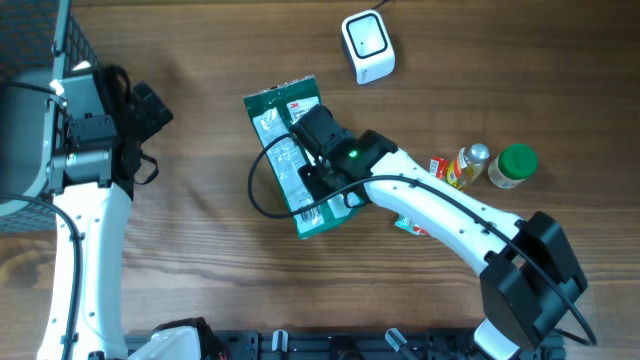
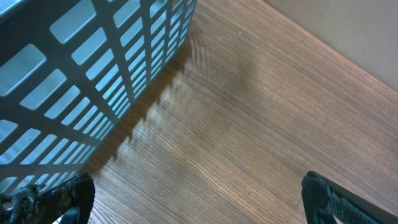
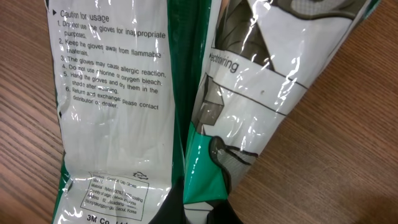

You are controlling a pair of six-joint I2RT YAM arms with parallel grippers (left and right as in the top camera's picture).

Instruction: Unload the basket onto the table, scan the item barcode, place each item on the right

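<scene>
Glove packet [image 1: 283, 140], green and white with a 3M mark, lies in the middle of the wooden table [image 1: 200, 260], a little left of centre in the overhead view. I see the right gripper [image 1: 326, 182] over its lower right part, with the jaws pressed together on the plastic. In the right wrist view the film is bunched between the fingers at the bottom edge [image 3: 199, 210]. The printed "Caution for usage" text faces this camera on the packet [image 3: 112, 93]. I cannot find a barcode in any view.

The white scanner [image 1: 367, 46] stands in the upper part of the frame, apart from the packet. At the right there are a small bottle [image 1: 468, 165] and a green-lidded jar [image 1: 513, 167], side by side.

The left gripper [image 1: 140, 108] is at the upper left, near the basket [image 1: 72, 40], with the jaws spread wide and nothing between them [image 2: 199, 208]. The left wrist camera shows the basket wall [image 2: 93, 74] and bare wood.
</scene>
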